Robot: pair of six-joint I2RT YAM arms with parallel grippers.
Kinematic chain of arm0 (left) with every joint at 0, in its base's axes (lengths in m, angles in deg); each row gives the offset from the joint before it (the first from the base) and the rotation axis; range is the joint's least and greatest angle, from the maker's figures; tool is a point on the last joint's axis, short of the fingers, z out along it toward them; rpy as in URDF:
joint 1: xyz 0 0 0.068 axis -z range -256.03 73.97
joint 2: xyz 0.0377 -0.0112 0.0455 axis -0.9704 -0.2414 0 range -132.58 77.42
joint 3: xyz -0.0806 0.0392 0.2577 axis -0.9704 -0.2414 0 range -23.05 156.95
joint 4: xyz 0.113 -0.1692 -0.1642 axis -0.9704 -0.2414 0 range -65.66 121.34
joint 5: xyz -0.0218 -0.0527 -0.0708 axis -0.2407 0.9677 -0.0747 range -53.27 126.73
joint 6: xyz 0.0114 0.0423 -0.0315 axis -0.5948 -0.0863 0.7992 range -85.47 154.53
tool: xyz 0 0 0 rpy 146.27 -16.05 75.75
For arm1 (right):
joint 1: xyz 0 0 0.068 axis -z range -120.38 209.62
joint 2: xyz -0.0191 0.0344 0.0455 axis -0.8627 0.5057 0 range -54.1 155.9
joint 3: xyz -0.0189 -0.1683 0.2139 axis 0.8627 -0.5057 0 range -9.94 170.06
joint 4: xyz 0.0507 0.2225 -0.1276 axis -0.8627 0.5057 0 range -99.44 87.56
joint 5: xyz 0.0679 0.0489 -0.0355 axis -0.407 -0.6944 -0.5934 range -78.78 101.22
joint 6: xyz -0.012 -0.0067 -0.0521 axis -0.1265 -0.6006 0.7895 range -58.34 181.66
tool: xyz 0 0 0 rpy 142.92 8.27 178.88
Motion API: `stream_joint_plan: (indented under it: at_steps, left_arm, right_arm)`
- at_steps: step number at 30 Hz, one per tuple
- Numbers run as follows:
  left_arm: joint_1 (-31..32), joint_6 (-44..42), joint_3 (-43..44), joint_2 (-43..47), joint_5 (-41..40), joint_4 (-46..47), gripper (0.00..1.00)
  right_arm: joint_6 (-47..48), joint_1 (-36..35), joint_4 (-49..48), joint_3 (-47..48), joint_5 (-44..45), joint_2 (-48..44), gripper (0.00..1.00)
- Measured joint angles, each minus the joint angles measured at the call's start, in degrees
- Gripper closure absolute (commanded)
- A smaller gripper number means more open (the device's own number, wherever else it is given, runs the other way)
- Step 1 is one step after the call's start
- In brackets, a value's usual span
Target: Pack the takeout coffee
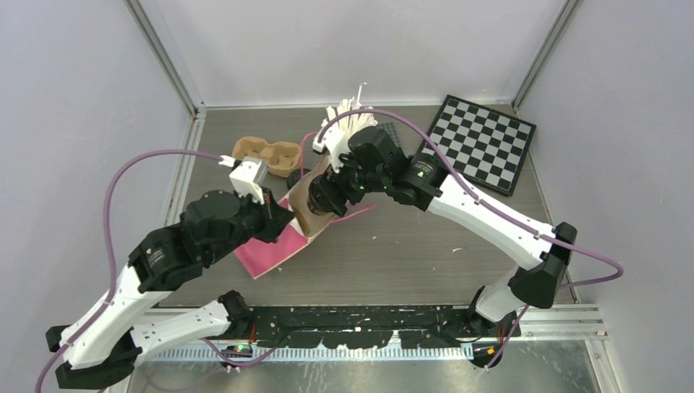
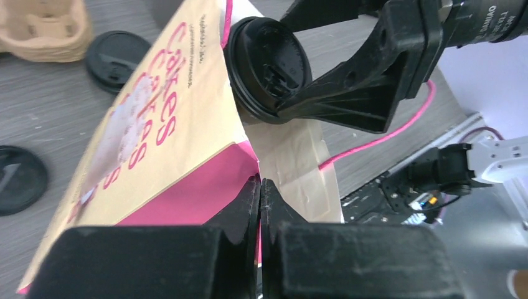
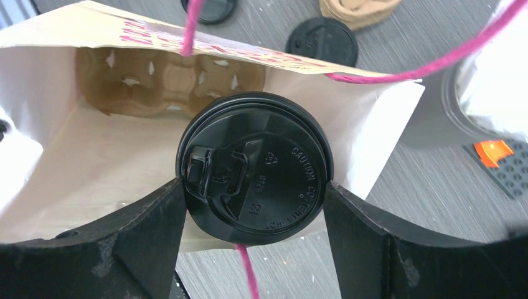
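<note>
RISK: coffee cup (image 3: 254, 165) could catch the pink handle cord (image 3: 190, 28) crossing the opening, or miss the tray (image 3: 174, 78) inside the slanted paper bag (image 3: 81, 180) and tip | CUP: round black lid seated, sip flap closed, at the bag's mouth | CLAWS: right claw (image 3: 254, 190) clamps the cup; left claw (image 2: 261, 196) pinches the bag's edge

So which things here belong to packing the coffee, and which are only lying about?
Belonging: lidded cup in the right gripper; paper bag pinched by the left gripper; pulp tray inside the bag.
Lying about: spare pulp tray, loose lids, cup of white sticks, checkerboard.
</note>
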Motion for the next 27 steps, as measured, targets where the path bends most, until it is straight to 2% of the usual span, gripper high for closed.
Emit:
stream_joint_plan:
  at_steps: [8,18,24,27]
  left_arm:
    - [0.00,1.70,-1.20,-6.86,7.80,11.02,1.00]
    - [0.00,7.04,-0.31,-21.79,18.49,28.33,1.00]
    - [0.00,9.92,1.18,-23.45,20.46,35.34,1.00]
    - [0.00,10.10,0.74,-22.10,20.04,35.67,1.00]
  right_arm:
    - [-0.26,-0.02,6.49,-4.59,8.70,-9.51,0.26]
    - [-3.02,-0.02,17.51,-5.05,19.50,-22.58,0.25]
    - [-4.57,-0.02,20.74,-4.61,20.26,-27.28,0.25]
    - [-4.57,-0.02,20.94,-4.63,19.71,-28.50,0.25]
